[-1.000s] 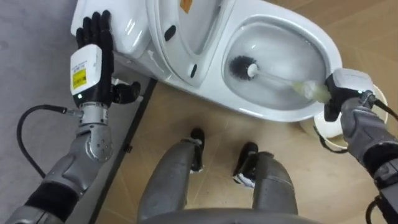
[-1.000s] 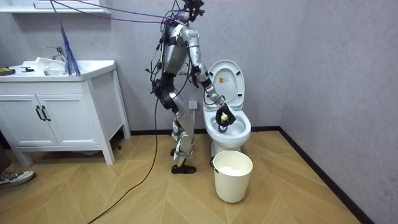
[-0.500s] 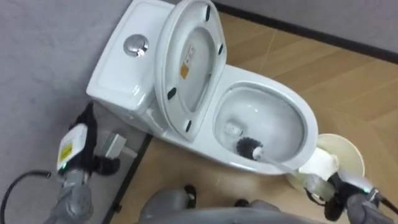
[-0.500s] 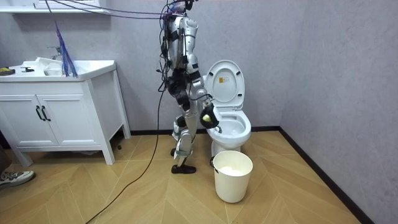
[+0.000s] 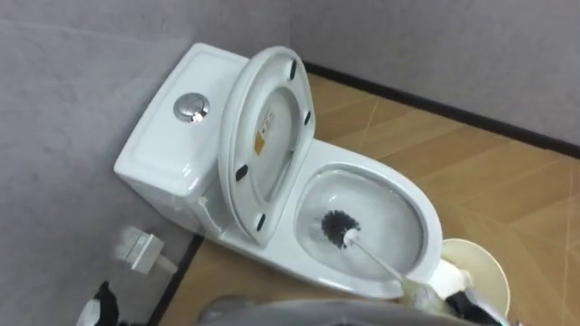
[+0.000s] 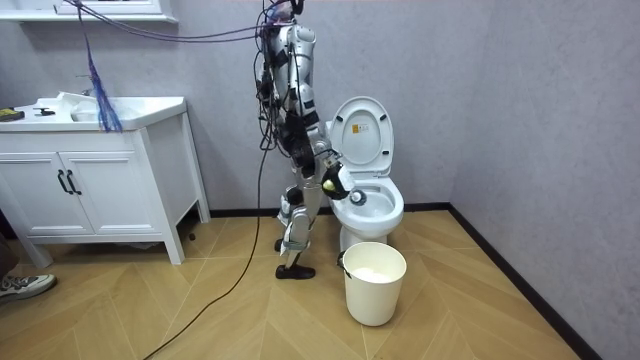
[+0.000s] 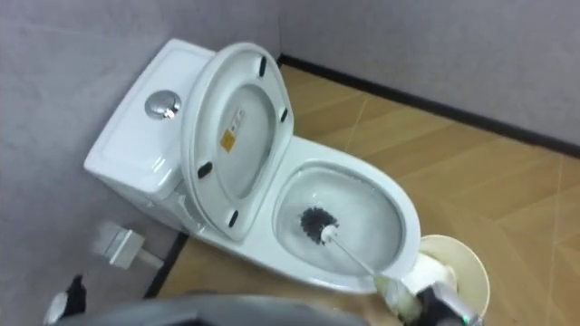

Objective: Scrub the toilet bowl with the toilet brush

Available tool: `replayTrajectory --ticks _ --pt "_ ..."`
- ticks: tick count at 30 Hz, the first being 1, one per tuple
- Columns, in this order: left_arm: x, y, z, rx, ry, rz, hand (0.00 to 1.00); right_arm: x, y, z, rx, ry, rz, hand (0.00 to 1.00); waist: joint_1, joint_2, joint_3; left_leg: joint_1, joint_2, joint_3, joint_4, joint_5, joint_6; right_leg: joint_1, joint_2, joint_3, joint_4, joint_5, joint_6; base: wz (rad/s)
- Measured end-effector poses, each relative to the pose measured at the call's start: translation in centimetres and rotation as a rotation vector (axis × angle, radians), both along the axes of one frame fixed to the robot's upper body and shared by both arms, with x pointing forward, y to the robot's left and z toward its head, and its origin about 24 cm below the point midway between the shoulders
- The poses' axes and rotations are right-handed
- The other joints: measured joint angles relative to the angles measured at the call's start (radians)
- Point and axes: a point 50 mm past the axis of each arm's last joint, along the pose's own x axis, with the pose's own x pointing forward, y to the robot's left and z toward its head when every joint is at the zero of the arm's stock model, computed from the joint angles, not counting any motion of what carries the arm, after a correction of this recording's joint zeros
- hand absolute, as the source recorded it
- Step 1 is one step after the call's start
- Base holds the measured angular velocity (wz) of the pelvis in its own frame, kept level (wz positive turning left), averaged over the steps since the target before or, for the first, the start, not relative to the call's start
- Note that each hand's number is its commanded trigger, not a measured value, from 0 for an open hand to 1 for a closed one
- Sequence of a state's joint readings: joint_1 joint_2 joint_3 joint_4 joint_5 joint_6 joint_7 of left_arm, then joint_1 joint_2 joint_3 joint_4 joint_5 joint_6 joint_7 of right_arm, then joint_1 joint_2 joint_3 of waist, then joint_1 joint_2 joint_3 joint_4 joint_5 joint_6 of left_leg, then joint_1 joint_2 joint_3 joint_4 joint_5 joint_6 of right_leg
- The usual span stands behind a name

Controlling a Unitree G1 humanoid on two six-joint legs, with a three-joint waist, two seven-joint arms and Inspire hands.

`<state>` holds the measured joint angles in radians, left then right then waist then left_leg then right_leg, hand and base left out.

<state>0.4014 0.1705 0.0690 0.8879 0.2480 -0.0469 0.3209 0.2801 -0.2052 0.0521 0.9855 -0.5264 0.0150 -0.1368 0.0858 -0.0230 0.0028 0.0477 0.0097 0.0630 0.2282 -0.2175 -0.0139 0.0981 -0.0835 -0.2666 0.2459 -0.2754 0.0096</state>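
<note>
Left eye view, starting closest in: the robot's right hand (image 5: 466,305) just pokes in at the bottom right edge, dark fingers closed round the pale grip of the toilet brush (image 5: 349,237). The left hand (image 5: 101,306) is a sliver at the bottom left corner, and I can't tell what its fingers are doing. Just past the right hand sits a white bucket (image 5: 485,272), right beside the front of the toilet (image 5: 422,217). The brush's thin handle slants up from the grip, over the front rim, and the black bristle head is down inside the bowl, on the lower left side of it (looks like it's against the porcelain, hard to be sure). Behind the bowl the seat and lid (image 5: 267,136) stand tipped up against the tank (image 5: 163,154), with a round chrome flush button (image 5: 189,107) on top. A small white wall fitting (image 5: 136,249) sits low beside the tank. Room view: the robot stands upright at the toilet's side, on the room view's left of it, with a vanity cabinet (image 6: 95,185) well apart.
</note>
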Motion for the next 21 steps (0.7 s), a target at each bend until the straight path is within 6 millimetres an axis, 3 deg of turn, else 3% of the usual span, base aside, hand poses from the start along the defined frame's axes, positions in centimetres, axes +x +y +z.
replayTrajectory --ticks 7,14,17,21 --pt "-0.1 -0.2 -0.2 -0.014 -0.015 0.1 0.0 0.6 -0.4 0.7 -0.111 -0.178 -0.123 1.0 -0.034 0.014 -0.0032 0.036 0.007 0.05 -0.018 -0.001 0.001 0.003 0.013 0.072 -0.006 0.005 0.003 -0.25" --pt "2.4 -0.1 -0.2 -0.017 -0.092 0.122 0.0 3.0 -2.1 2.8 -0.262 -0.459 -0.283 1.0 -0.078 0.021 -0.0031 0.081 0.013 0.104 -0.064 0.0 0.001 -0.004 0.026 0.138 -0.007 0.008 0.003 -0.26" --pt "3.2 -0.2 -0.1 -0.02 -0.11 0.115 0.0 3.9 -2.3 3.5 -0.298 -0.55 -0.308 1.0 -0.08 0.021 -0.0039 0.084 0.014 0.132 -0.065 0.0 0.001 -0.018 0.032 0.179 -0.007 0.015 0.003 -0.38" --pt "4.3 -0.3 0.0 -0.024 -0.148 0.083 0.0 4.3 -2.0 3.8 -0.302 -0.611 -0.316 1.0 -0.089 0.021 -0.004 0.086 0.017 0.158 -0.065 0.0 0.001 -0.028 0.036 0.203 -0.009 0.026 0.002 -0.31"
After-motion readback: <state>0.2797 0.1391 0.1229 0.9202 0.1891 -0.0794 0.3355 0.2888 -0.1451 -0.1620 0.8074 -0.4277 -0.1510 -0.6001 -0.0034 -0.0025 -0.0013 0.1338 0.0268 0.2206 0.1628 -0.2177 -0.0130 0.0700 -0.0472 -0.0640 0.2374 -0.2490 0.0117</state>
